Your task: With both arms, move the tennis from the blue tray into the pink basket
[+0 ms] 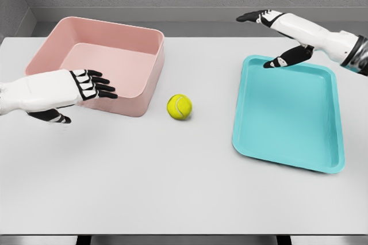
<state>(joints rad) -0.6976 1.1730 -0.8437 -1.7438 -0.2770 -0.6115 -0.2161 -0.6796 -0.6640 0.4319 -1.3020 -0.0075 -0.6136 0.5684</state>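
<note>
The tennis ball (179, 107) lies loose on the counter (172, 187) between pink basket (144, 92) and blue tray (253, 141). Both the left robot hand (86, 87) and right robot hand (276, 35) are spread, holding nothing. A clumsy nudge could roll it away.

Pink basket (138, 92): smooth, matt, plastic-looking walls. Blue tray (287, 113): smooth plastic look, faintly glossy along the rim. Tennis ball (179, 107): fuzzy, felt-like yellow surface with pale seam. Desk (144, 182): plain, matt, light grey. Left robot hand (86, 87): smooth white shell, black finger segments.
</note>
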